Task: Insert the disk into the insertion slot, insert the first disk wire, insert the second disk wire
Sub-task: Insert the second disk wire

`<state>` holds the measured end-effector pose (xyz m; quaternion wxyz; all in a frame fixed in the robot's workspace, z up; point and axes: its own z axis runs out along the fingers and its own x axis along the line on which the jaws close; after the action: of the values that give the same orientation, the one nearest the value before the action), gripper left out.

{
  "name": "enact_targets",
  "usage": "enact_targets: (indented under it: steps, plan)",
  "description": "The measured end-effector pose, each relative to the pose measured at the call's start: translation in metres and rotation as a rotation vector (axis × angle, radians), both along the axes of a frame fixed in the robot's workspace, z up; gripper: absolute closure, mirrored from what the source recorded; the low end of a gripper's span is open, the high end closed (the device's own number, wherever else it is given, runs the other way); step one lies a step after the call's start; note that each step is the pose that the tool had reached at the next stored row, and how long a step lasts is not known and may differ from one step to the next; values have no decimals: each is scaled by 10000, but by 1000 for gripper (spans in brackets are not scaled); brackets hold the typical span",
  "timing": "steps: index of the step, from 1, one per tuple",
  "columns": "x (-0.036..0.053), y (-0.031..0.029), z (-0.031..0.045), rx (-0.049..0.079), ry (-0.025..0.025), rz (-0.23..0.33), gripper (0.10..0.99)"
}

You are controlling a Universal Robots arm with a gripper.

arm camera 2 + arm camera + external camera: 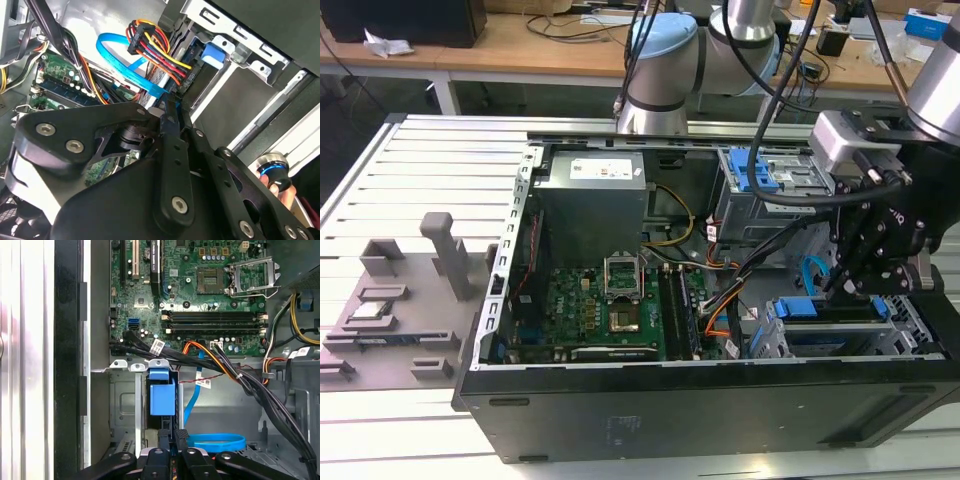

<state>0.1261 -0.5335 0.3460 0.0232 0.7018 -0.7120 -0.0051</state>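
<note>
The disk sits inside the insertion slot [912,330], a silver metal cage at the exterior view's lower right. Its bright blue carrier [800,308] [162,392] [217,52] shows at the cage mouth, and the drive's body is mostly hidden. My black gripper [848,285] [167,110] [172,436] hangs right behind the disk with its fingers pressed together on the end of a flat blue disk wire [125,60] [215,442]. A second wire, a bundle of red, yellow, orange and black strands [155,50], runs to the disk's rear beside my fingertips.
The open case holds a green motherboard [610,310], a grey power supply [590,205] and a taller grey bay with a blue latch [760,175]. Black cable bundles [250,385] cross close to the cage. The case stands on a slatted table [420,160].
</note>
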Motion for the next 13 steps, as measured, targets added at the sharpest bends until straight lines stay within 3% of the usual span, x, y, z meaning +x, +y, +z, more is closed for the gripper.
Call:
enact_targets:
  steps: [6,13]
  plan:
    - [2,1,0,97,0,5,925]
    - [8,0,-9,97,0,5,925]
